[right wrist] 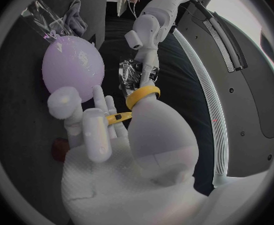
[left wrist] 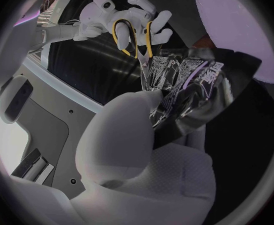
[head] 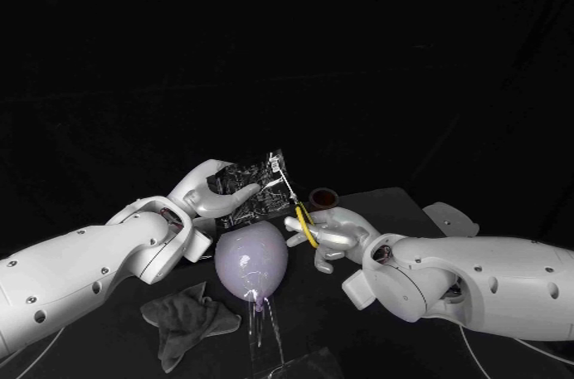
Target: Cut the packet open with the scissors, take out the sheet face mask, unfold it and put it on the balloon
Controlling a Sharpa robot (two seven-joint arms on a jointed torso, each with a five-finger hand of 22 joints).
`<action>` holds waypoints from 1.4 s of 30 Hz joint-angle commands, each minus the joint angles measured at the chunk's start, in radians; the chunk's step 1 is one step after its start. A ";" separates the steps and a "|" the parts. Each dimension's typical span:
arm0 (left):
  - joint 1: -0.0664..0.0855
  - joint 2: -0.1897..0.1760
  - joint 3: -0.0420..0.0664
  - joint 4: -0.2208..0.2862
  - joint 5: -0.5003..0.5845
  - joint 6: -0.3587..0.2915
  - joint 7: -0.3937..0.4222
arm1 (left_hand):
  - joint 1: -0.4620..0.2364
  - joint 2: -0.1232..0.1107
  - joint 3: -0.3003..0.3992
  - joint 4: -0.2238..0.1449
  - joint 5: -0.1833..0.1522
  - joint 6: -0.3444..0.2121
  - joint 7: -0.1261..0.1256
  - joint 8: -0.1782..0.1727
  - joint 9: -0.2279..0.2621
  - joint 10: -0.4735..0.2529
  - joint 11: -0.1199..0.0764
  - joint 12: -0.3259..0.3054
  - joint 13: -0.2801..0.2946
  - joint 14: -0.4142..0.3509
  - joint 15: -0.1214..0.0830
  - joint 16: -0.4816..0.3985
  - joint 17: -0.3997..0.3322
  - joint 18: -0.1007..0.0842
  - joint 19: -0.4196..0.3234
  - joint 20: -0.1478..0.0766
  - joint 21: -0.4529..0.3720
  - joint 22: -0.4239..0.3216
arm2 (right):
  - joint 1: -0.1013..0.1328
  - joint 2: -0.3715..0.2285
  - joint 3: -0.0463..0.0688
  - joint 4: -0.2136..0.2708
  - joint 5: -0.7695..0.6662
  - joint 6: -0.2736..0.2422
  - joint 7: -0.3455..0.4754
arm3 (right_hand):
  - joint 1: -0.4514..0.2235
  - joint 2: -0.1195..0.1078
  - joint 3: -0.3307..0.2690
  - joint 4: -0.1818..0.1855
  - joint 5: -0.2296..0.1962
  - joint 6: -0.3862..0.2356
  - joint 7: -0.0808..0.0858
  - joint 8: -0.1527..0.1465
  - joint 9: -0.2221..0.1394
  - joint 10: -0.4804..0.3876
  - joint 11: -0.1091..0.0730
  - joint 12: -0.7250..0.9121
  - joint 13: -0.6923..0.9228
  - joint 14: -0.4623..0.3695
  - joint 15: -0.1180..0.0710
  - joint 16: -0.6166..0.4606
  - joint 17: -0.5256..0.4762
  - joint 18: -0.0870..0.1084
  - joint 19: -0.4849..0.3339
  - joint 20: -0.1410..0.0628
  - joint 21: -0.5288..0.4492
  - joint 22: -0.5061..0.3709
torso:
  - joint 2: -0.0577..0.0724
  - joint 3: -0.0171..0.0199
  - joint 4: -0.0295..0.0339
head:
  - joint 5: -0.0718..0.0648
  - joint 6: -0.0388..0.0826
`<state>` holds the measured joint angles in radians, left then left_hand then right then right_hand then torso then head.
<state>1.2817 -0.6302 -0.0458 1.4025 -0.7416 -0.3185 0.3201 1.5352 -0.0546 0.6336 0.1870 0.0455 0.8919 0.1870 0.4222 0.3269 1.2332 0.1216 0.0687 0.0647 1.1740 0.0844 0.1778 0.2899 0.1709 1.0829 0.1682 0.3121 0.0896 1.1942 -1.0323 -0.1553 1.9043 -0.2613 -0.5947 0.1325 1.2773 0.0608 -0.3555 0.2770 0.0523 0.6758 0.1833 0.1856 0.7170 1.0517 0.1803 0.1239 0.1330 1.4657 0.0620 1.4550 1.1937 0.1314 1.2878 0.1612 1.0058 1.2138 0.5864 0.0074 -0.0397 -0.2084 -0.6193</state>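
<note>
While the right hand point(head: 329, 234) gripped the scissors point(head: 295, 206) by their yellow loops, the blades ran up and away from it to the near edge of the packet point(head: 249, 176), which the left hand point(head: 216, 198) held upright just above the balloon point(head: 251, 261).

The packet point(head: 248, 177) looks glossy and crinkled, the balloon point(head: 251, 259) smooth and shiny, the cloth point(head: 186, 317) matt
</note>
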 commanded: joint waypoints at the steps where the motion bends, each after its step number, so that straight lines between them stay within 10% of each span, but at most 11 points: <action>1: 0.000 0.002 0.000 0.006 -0.013 0.006 0.012 | 0.006 0.005 0.005 -0.013 0.004 0.007 -0.001 0.004 0.045 0.004 0.000 -0.005 0.000 0.000 -0.009 -0.002 0.001 0.011 0.003 -0.001 0.005 0.000 | 0.002 0.002 0.003 -0.005 -0.001 -0.016 0.017 | 0.022 0.015 -0.005 -0.010 -0.001 0.055 0.018 0.036 0.004 0.109 -0.058 0.033 0.013 0.032 -0.020 0.014 0.032 -0.015 0.029 -0.014 0.050 0.031 | 0.000 -0.0002 -0.0006 | 0.002 -0.003; 9: 0.000 0.003 0.000 0.004 -0.010 -0.002 0.019 | 0.005 0.005 0.005 -0.014 0.004 0.007 -0.001 0.004 0.045 0.005 0.000 -0.005 0.000 0.000 -0.009 -0.002 0.001 0.011 0.004 -0.001 0.006 0.000 | 0.002 -0.002 0.003 -0.011 -0.004 -0.026 0.005 | 0.041 0.045 -0.033 -0.022 -0.003 0.129 -0.027 0.094 0.014 0.231 -0.103 0.090 0.065 0.042 -0.060 0.025 0.061 -0.026 0.057 -0.052 0.108 0.067 | 0.000 -0.0007 -0.0002 | 0.003 -0.006; 31: 0.000 0.002 0.000 0.009 -0.008 -0.003 0.024 | 0.005 0.005 0.005 -0.014 0.004 0.007 -0.001 0.004 0.045 0.005 0.000 -0.005 0.000 0.000 -0.009 -0.002 0.001 0.011 0.004 -0.001 0.006 0.000 | 0.002 -0.003 0.003 -0.008 -0.006 -0.039 0.014 | 0.044 0.057 -0.044 -0.024 -0.003 0.138 -0.034 0.104 0.016 0.242 -0.109 0.095 0.082 0.044 -0.066 0.028 0.068 -0.030 0.064 -0.059 0.124 0.078 | 0.000 -0.0004 0.0001 | 0.000 -0.001; 42: 0.000 0.001 0.000 0.013 -0.010 -0.001 0.028 | 0.005 0.005 0.005 -0.014 0.004 0.007 -0.001 0.004 0.045 0.005 0.000 -0.005 0.000 0.000 -0.009 -0.002 0.001 0.011 0.004 -0.001 0.006 0.000 | 0.003 0.006 0.004 -0.003 -0.006 -0.011 0.026 | 0.023 0.050 -0.099 -0.026 -0.003 -0.017 0.042 0.022 -0.024 0.022 -0.035 -0.048 0.030 0.028 -0.007 0.009 0.015 -0.018 0.008 -0.021 0.034 0.023 | 0.000 0.0000 -0.0003 | 0.002 0.001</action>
<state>1.2818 -0.6313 -0.0456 1.4091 -0.7451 -0.3256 0.3290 1.5369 -0.0528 0.6415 0.1791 0.0455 0.8905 0.1857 0.4225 0.3269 1.2329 0.1220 0.0687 0.0647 1.1738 0.0848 0.1778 0.2893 0.1619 1.0828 0.1683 0.3119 0.0896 1.1943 -1.0282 -0.1545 1.8990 -0.2592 -0.6300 0.1325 1.3120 0.1122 -0.4290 0.2511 0.0523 0.6991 0.1613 0.2121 0.6948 1.0854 0.1416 0.0818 0.1661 1.4659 0.0496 1.4664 1.2133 0.1053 1.3017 0.1394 1.0471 1.2423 0.5863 0.0072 -0.0399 -0.2069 -0.6190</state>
